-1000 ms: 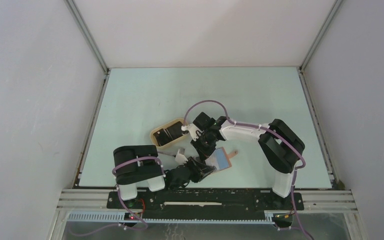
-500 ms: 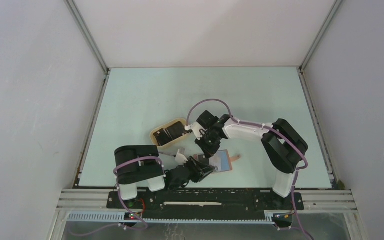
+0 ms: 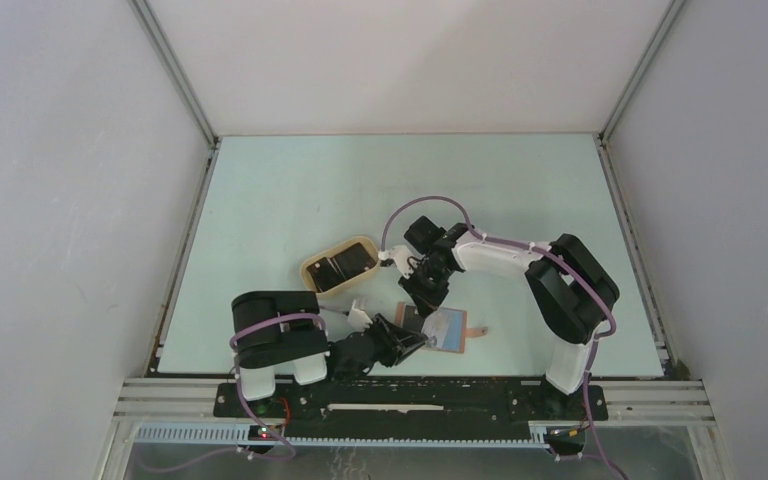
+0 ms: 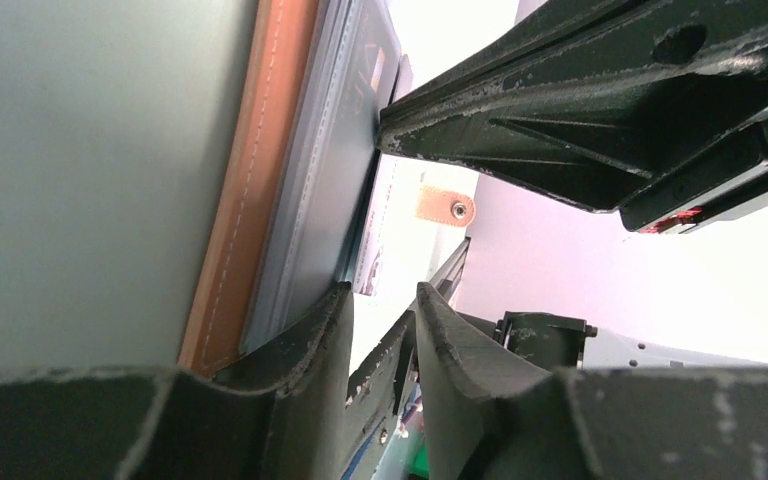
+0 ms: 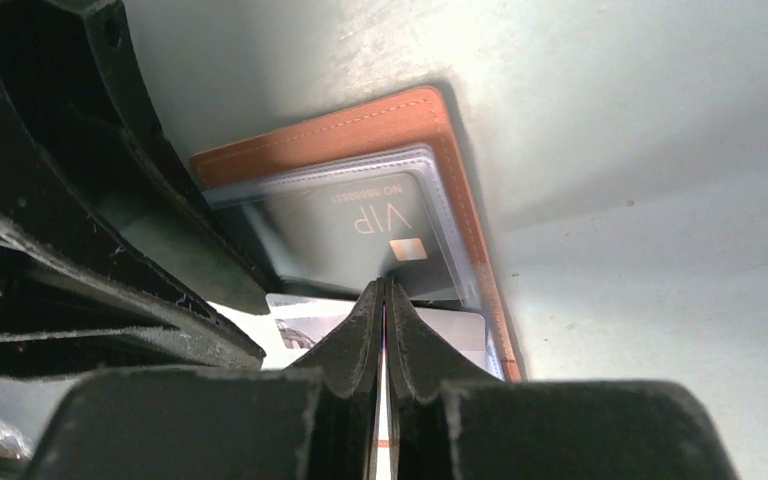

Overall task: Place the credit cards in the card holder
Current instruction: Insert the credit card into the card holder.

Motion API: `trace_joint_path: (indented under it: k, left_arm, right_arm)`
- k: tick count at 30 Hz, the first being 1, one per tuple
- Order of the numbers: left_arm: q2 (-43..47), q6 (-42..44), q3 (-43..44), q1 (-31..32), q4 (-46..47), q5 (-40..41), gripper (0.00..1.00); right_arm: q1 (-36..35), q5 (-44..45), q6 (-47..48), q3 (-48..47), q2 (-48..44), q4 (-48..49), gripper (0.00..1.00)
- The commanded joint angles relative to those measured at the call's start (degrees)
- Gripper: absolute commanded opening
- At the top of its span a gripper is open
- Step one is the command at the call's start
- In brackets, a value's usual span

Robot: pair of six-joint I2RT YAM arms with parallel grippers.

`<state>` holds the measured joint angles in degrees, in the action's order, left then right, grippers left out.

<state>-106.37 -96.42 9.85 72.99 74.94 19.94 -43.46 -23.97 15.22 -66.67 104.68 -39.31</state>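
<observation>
Fingers of the right gripper press together over the open card holder — the left gripper's stand slightly apart at its front edge.

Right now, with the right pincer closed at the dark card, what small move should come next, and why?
Probably a short push of the shut right pincer further into the card holder, to seat the dark VIP card deeper. Its tips meet that card's near edge, the card appears mostly inside the clear pocket, and the left pincer sits open at the holder's front edge.
</observation>
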Motion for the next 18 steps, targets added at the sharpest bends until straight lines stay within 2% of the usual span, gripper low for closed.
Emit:
trace_joint_path:
  k: [1, 6, 14, 18]
  left_arm:
    - [0.0, 2.6, -2.2, 0.1, -5.2, 0.7, 0.36]
    - [-0.8, 3.0, -1.8, 0.1, -4.2, 0.3, 0.36]
    - [-0.3, 3.8, -2.1, 0.2, -3.8, 0.5, 0.34]
    - [-0.3, 4.5, -2.0, 0.2, -3.2, 0.5, 0.34]
  right_arm:
    - [0.1, -4.4, 3.7, 0.7, -0.9, -2.7, 0.09]
    - [-0.8, -9.0, 4.9, -0.6, 0.4, -4.8, 0.09]
    - [-2.0, -7.0, 6.3, -1.5, 2.0, -6.5, 0.09]
    - [-1.5, -9.1, 5.9, -1.6, 0.9, -5.8, 0.09]
